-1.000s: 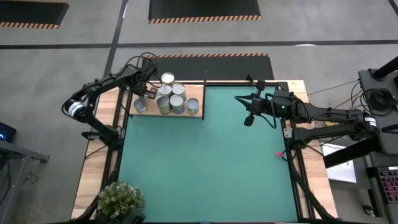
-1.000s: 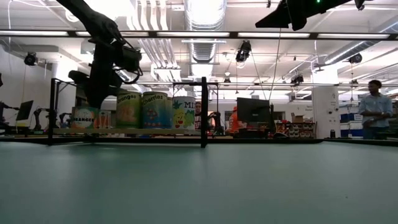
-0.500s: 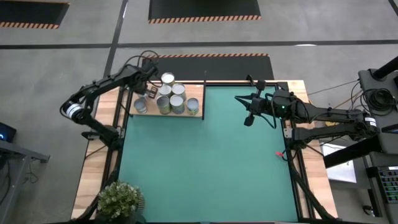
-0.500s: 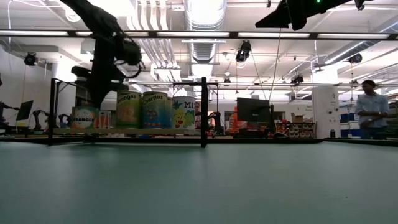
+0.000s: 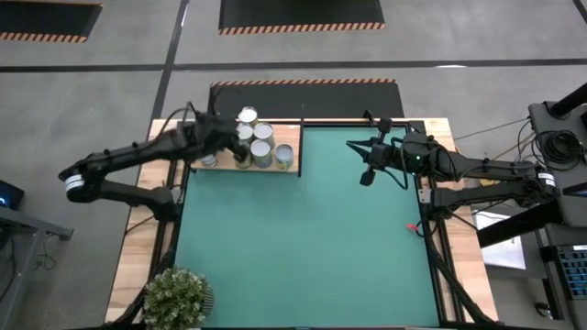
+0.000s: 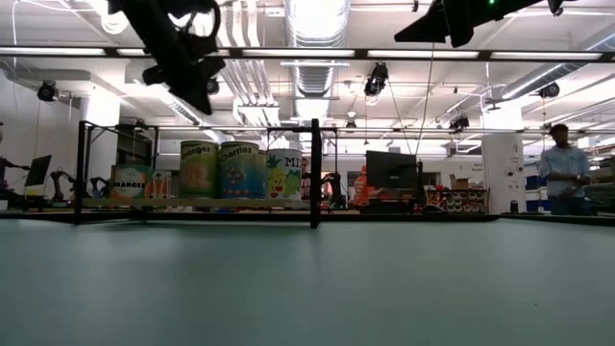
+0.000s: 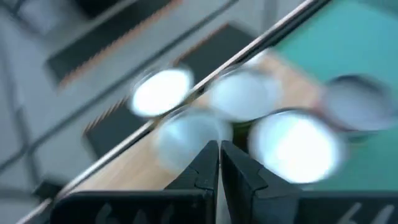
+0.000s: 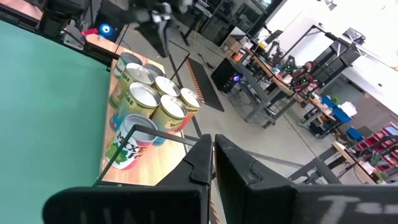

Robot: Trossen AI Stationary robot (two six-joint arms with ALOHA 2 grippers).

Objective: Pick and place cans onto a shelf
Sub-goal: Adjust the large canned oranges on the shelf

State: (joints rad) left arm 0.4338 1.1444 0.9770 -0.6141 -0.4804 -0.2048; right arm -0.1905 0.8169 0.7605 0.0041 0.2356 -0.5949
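Several cans (image 5: 260, 147) sit clustered on the shelf (image 5: 286, 170) at the desk's far left corner. Left end effector (image 5: 240, 152) hangs above them, fingers together, empty; low and right wrist views show labels. Right end effector (image 5: 366, 176) waits near the desk's far edge, fingers together.

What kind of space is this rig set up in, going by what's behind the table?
Most likely a robotics lab or workshop: exposed ceiling ducts and strip lights overhead, workbenches loaded with equipment, and a monitor on a desk beyond the table. A person stands in the background.
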